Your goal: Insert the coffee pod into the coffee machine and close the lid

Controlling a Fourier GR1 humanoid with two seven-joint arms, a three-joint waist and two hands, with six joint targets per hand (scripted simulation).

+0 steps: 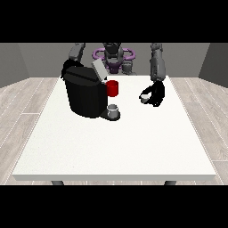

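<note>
The hand at the view's right (155, 94) curls around the coffee pod (144, 98), at three o'clock from the coffee machine (84, 93), whose lid (99, 70) stands open to take it.

You have a big white table (111, 147) in front of you. The coffee machine's red pod holder juts out above it. A small grey cup (113, 109) stands on the machine's base, below the red pod holder. Under the table you see a wooden floor (22, 107) of pale grey boards. Grey walls (213, 62) stand at the back.
</note>
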